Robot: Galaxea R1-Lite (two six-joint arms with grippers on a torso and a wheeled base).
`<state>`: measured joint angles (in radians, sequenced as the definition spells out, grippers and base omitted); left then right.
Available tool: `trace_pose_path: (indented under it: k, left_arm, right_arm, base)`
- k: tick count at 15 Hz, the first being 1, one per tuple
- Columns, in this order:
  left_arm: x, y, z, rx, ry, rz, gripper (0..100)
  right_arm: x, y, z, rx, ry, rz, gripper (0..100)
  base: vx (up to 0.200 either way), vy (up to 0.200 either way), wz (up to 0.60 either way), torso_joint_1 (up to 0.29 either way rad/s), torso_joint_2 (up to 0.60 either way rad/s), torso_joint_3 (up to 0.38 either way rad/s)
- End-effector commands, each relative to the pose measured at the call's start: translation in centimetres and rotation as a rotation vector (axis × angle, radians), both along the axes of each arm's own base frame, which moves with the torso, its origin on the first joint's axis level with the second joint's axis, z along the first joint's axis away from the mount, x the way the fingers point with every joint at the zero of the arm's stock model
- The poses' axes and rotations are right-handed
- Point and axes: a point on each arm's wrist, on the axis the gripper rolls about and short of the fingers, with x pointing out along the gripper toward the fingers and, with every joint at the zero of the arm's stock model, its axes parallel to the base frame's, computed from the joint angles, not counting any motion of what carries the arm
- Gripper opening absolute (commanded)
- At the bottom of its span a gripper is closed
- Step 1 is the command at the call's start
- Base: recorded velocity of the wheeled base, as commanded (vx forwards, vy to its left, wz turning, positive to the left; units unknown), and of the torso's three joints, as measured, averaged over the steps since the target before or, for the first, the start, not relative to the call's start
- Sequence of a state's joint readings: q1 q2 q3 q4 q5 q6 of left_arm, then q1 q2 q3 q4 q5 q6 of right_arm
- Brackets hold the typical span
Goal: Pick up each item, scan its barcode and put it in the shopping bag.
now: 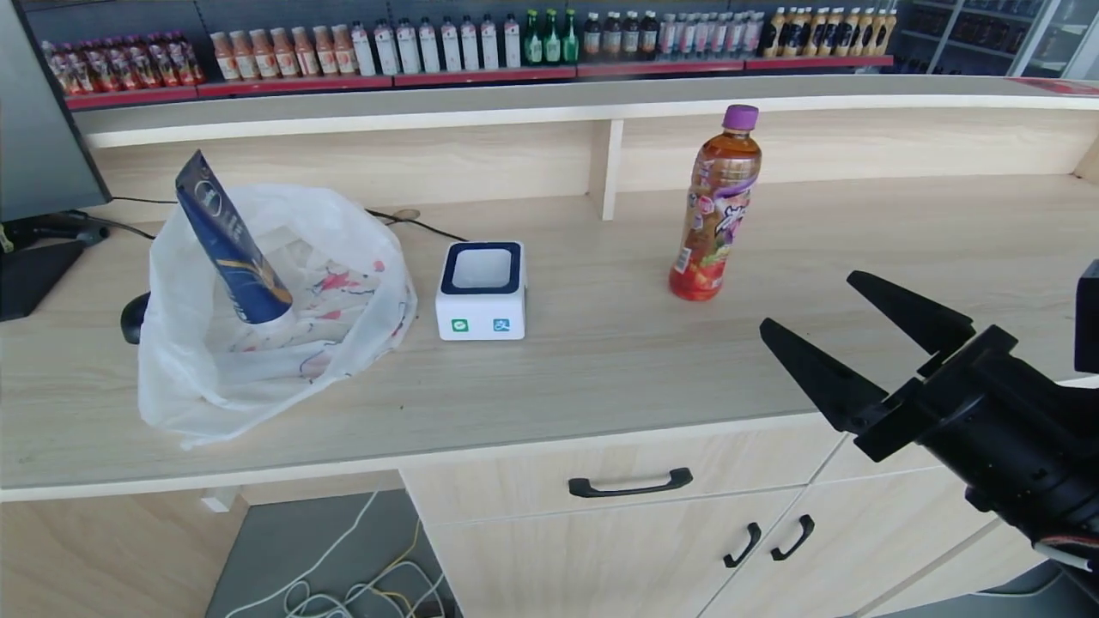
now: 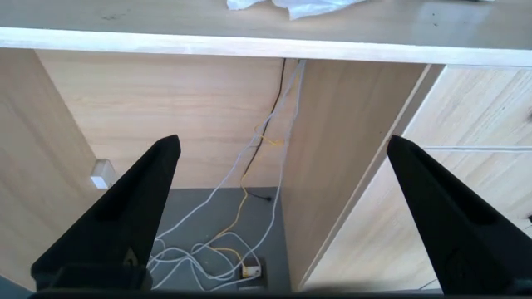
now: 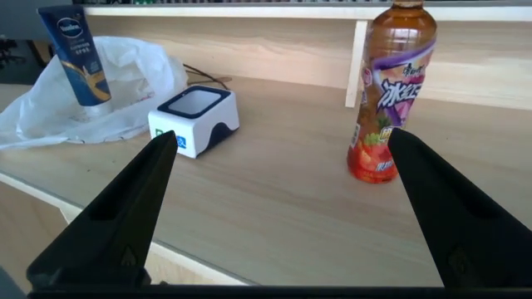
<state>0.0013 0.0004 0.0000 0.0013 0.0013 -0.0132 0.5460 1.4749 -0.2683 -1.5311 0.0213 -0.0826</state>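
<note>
So here's where we are: the blue tube (image 1: 230,245) is standing tilted inside the shopping bag (image 1: 361,232), which slumps open on the robot's left end of the counter (image 1: 601,369), so we'd call that item done. The one left is the bottle (image 1: 715,206), the orange drink with the purple cap. It stands upright on the counter, off to the right of the scanner (image 1: 480,290) and well apart from it. The scanner sits just beside the bag with its window facing up, which makes sense to us: scan, then a short hop over into the bag. Our right gripper (image 1: 807,300) hangs over the front edge of the counter, aimed toward the bottle but not touching it. Its fingers are spread wide with nothing between them, which we read as lining up for a grab around the body. The left gripper (image 2: 283,141) is parked low, below the counter edge and facing the cabinet front and some loose cables (image 2: 241,224). Its fingers are wide apart too and it's empty, probably just keeping out of the way. We can't tell from here which side of the bottle carries the barcode, so it may need a turn over the scanner. It's also tall and narrow, so a clumsy nudge could tip it.
</note>
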Motion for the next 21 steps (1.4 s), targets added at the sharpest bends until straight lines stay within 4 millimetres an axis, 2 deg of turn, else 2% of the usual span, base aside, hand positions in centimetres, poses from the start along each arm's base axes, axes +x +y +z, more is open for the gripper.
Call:
trace_pose_path:
  k: [1,5,9,13,17,20,21]
  left_arm:
    - [0.0,0.0,0.0,-0.001,0.000,0.001,100]
    - [0.0,0.0,0.0,0.010,-0.002,0.001,100]
    - [0.0,0.0,0.0,0.010,-0.002,0.001,100]
    - [0.0,0.0,0.0,0.010,-0.002,-0.001,100]
    - [0.0,0.0,0.0,0.010,-0.002,0.001,100]
    - [0.0,0.0,0.0,0.010,-0.002,-0.001,100]
    - [0.0,0.0,0.0,0.010,-0.002,0.001,100]
  right_arm:
    - [0.1,0.1,-0.1,-0.006,0.004,-0.001,100]
    - [0.7,0.5,-0.5,-0.047,0.000,-0.008,100]
    - [3.2,2.2,-0.1,-0.087,-0.026,0.030,100]
    - [5.5,3.0,-0.1,-0.081,0.038,-0.056,100]
    - [8.6,4.3,2.4,-0.024,0.080,-0.129,100]
    - [10.5,4.6,3.3,-0.016,0.099,-0.149,100]
    - [12.0,4.7,3.5,-0.017,0.102,-0.170,100]
  base:
    - [0.000,-0.200,0.00,0.002,0.01,0.002]
    - [0.000,0.000,0.00,0.000,0.00,0.000]
    - [0.000,0.000,0.00,0.000,0.00,0.000]
    - [0.000,0.000,0.00,0.000,0.00,0.000]
    - [0.000,0.000,0.00,0.000,0.00,0.000]
    - [0.000,0.000,0.00,0.000,0.00,0.000]
    - [0.000,0.000,0.00,0.000,0.00,0.000]
